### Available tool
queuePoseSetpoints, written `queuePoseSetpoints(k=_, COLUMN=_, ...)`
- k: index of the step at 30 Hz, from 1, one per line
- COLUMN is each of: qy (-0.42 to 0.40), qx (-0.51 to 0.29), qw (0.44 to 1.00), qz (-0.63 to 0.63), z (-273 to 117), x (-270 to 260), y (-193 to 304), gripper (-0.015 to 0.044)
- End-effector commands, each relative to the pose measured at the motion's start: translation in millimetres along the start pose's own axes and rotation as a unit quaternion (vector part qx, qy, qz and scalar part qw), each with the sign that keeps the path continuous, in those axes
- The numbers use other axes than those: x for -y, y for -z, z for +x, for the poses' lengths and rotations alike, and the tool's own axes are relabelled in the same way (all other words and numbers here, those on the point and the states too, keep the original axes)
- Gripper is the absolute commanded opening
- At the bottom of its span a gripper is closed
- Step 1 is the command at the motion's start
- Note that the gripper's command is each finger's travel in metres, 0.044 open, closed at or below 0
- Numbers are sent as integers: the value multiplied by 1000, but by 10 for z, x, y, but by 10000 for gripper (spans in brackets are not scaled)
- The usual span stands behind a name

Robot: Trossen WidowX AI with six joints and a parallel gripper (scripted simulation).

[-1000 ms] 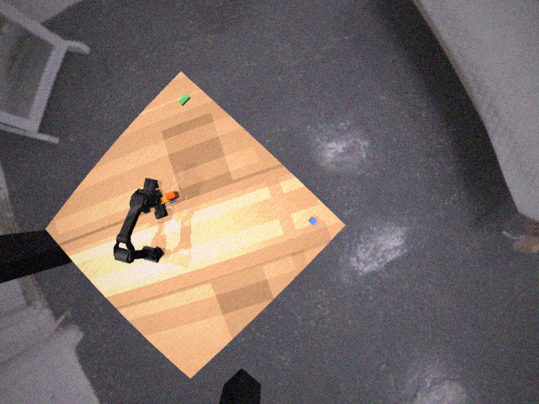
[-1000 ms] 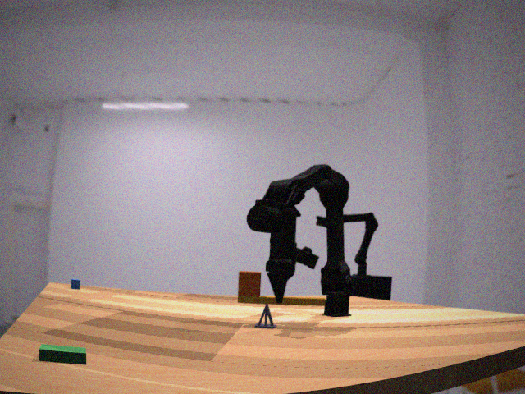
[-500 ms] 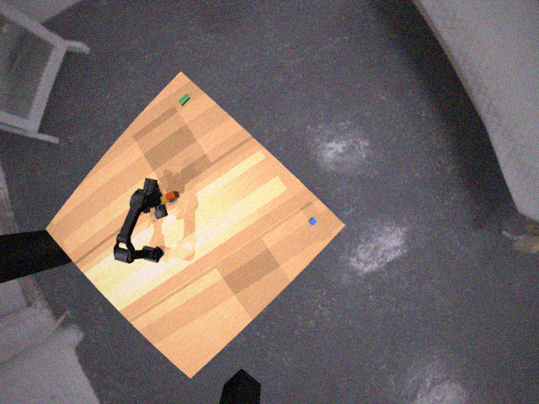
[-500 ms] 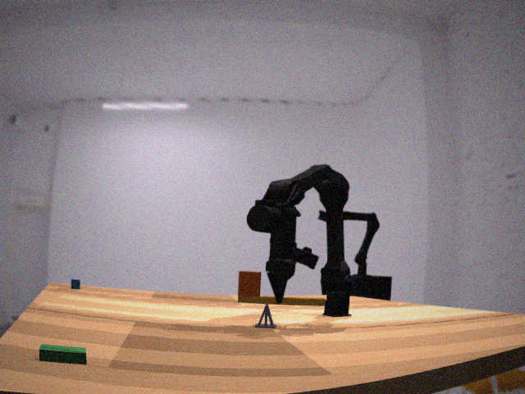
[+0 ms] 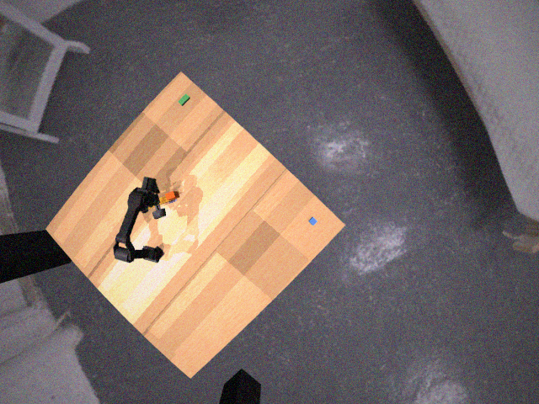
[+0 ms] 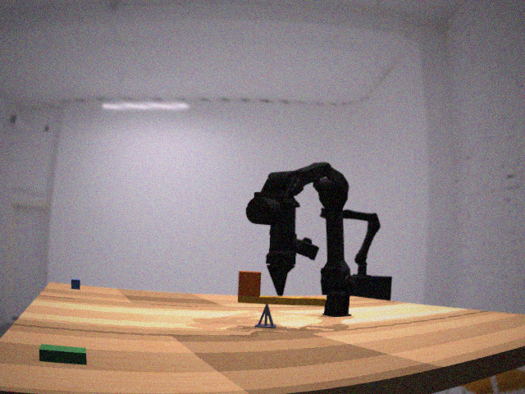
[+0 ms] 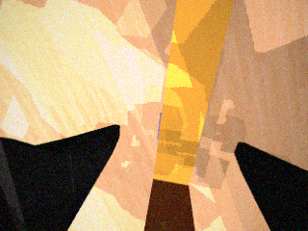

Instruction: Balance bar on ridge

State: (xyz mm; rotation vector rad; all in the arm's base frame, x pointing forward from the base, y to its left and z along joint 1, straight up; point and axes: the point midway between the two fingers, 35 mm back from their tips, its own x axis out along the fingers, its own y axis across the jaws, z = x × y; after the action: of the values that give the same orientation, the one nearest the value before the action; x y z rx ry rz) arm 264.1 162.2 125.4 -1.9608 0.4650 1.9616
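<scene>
Above the wooden tabletop (image 5: 243, 278) (image 6: 139, 351), the black pincer (image 6: 280, 292) (image 7: 176, 139) is wide open

The long yellow bar (image 5: 162, 200) (image 6: 292, 300) (image 7: 185, 96), with an orange block (image 5: 170, 195) (image 6: 248, 286) on one end, lies nearly level over the small blue-grey ridge (image 6: 266, 317).

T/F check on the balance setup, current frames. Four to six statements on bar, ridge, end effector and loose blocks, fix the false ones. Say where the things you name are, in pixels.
1. The end effector (image 6: 280, 294) (image 7: 176, 139) is open, its fingers apart on either side of the yellow bar (image 6: 292, 300) (image 7: 185, 96). True.
2. The orange block (image 5: 171, 195) (image 6: 248, 286) sits at the middle of the bar. False: it sits at one end.
3. The bar lies flat on the table (image 5: 243, 278) (image 6: 148, 360). False: it is up at the height of the ridge (image 6: 266, 318) top.
4. The green block (image 5: 184, 99) (image 6: 62, 355) lies on the table, away from the ridge. True.
5. The blue cube (image 5: 312, 220) (image 6: 75, 284) rests against the ridge. False: it stands well apart from it.
</scene>
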Motion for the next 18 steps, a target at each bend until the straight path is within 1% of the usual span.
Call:
queuePoseSetpoints(k=1, qy=13, qx=-8, qw=1000, qz=0, z=-476, x=32, y=20, gripper=440)
queuePoseSetpoints(k=3, qy=13, qx=-8, qw=1000, qz=0, z=-703, x=4, y=2, gripper=440)
queuePoseSetpoints(k=5, qy=13, qx=-8, qw=1000, qz=0, z=-784, x=-11, y=-8, gripper=440)
queuePoseSetpoints(k=18, qy=13, qx=-8, qw=1000, qz=0, z=-784, x=-11, y=-8, gripper=440)
